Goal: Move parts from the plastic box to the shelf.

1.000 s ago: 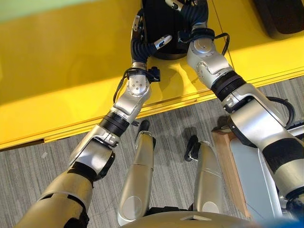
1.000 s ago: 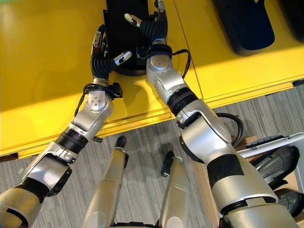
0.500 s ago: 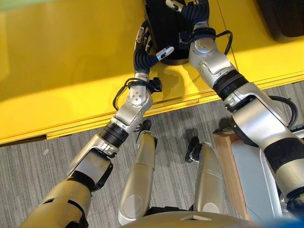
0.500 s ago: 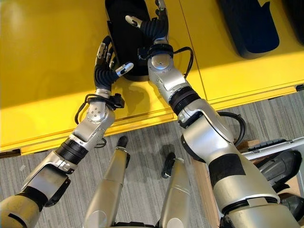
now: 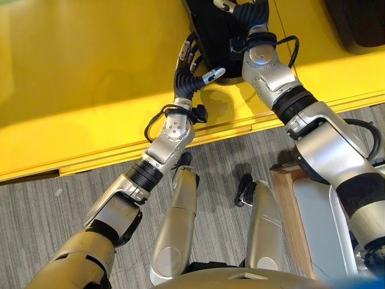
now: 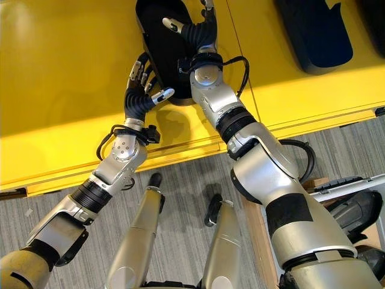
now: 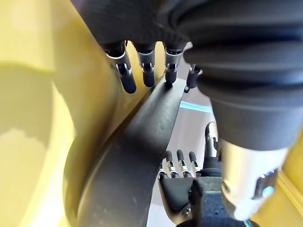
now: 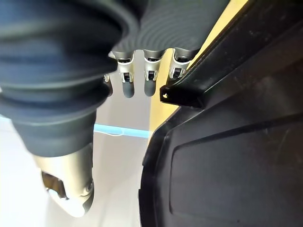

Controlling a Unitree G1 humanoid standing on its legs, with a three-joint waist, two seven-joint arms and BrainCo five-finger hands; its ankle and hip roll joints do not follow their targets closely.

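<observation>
A long black moulded part [image 6: 163, 45] lies on the yellow shelf [image 6: 66, 90], its near end close to the shelf's front edge. My left hand [image 6: 140, 98] is open at the part's near left edge, fingers straight [image 7: 143, 68] alongside the dark part [image 7: 135, 161]. My right hand [image 6: 197, 31] is open at the part's right side, with the thumb spread over its top and straight fingers [image 8: 137, 78] beside the part's rim [image 8: 222, 156]. The right hand [image 7: 182, 182] also shows past the part in the left wrist view.
Another dark part [image 6: 313, 30] lies farther right on the shelf. At the lower right stands a pale plastic box [image 6: 355, 180] with black parts [image 6: 352, 208] in it, beside a wooden edge [image 5: 289, 211]. Grey carpet floor [image 6: 180, 168] lies below the shelf's front edge.
My left hand has moved right, toward the part's near end. The black part now lies slightly turned, its near end swung to the right. My right hand stays at its right side.
</observation>
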